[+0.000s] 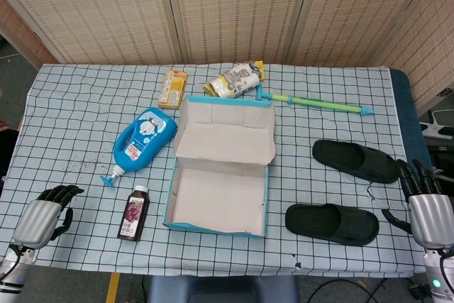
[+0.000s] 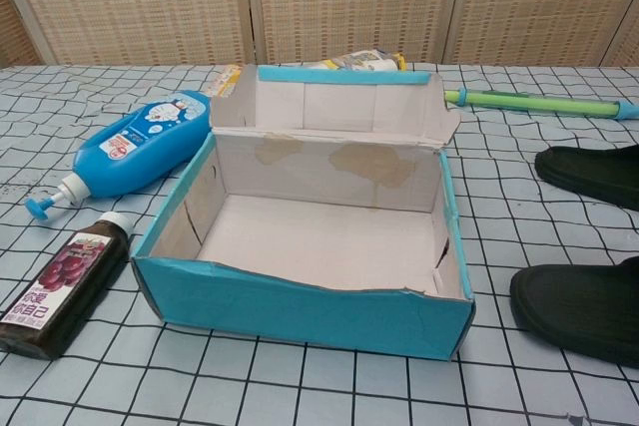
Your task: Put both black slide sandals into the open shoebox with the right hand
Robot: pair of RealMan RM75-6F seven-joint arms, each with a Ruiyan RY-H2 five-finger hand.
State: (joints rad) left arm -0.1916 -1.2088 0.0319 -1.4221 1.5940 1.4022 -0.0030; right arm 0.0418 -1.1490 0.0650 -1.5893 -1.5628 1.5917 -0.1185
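Both black slide sandals lie on the tabletop (image 1: 355,47) to the right of the open shoebox (image 1: 220,175), neither one boxed yet. The near sandal (image 1: 332,223) sits just ahead and to the inside of the right hand's (image 1: 424,200) fingers (image 1: 415,175); the far sandal (image 1: 355,160) lies just beyond those fingertips, angled slightly, close to but apart from the near one. The right hand holds nothing: its dark fingers are extended and a little spread, hovering near the table's right edge. The left hand (image 1: 44,214) sits at the opposite corner, fingers half curled, holding nothing.

The sensible start, as I judge it, is the near sandal. Reach inward from the fingers, take it across the strap or by pinching the sole's edge, lift it clear of the box's near right wall, and lay it flat along one side so room remains for its mate.

The sandals look like matte moulded foam or rubber, with broad rounded straps and thick soles; likely soft and grippy, bending somewhat under a pinch. The shoebox is blue card outside and pale bare card inside, stained on the back wall, its lid standing hinged open behind and its front rim dented and wavy, so it may shift if nudged.

Farther from the fingers, beyond the box, lie a glossy blue pump bottle (image 1: 144,140), a dark juice bottle (image 1: 133,213), a crinkled snack packet (image 1: 234,80), a small yellow box (image 1: 174,88), and a slim green water squirter (image 1: 319,103), all on a checked cloth.
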